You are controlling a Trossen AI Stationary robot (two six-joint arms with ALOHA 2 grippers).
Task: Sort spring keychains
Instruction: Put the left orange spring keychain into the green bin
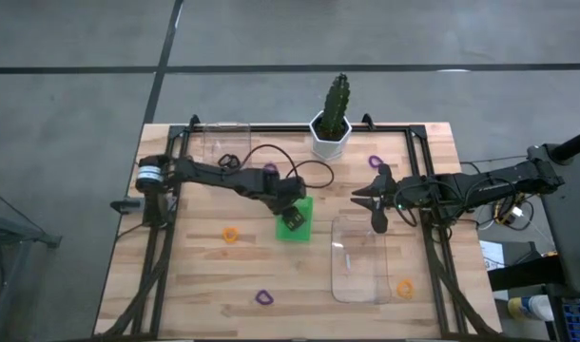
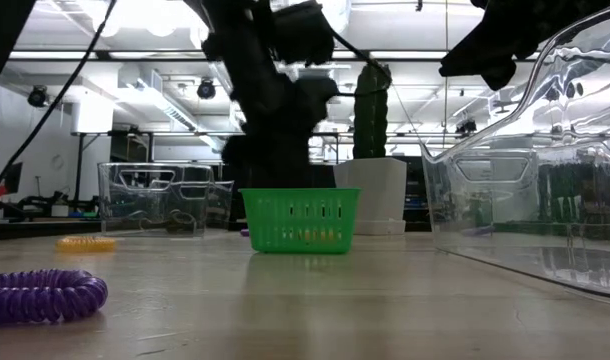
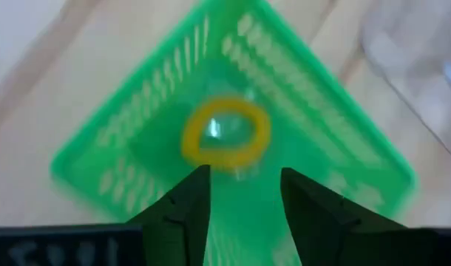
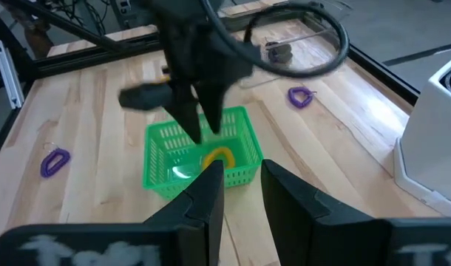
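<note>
An orange spring keychain [image 3: 225,133] lies inside the small green tray [image 1: 306,211] near the table's middle, also visible in the right wrist view as an orange loop [image 4: 219,157] on the tray's floor. My left gripper [image 3: 244,185] hangs just above the tray, pointing steeply down, open, with nothing between its fingers. My right gripper [image 4: 242,177] hovers open to the right of the tray, above the table, holding nothing. Loose keychains rest flat on the wood: orange [image 1: 231,234], purple [image 1: 263,297], orange [image 1: 405,285], purple [image 1: 375,161].
A large clear plastic tray [image 1: 358,258] stands at the near right, under my right gripper's side. Another clear tray [image 1: 223,141] stands at the far left. A cactus in a white pot [image 1: 331,133] stands at the far middle. A black cable loops behind the green tray.
</note>
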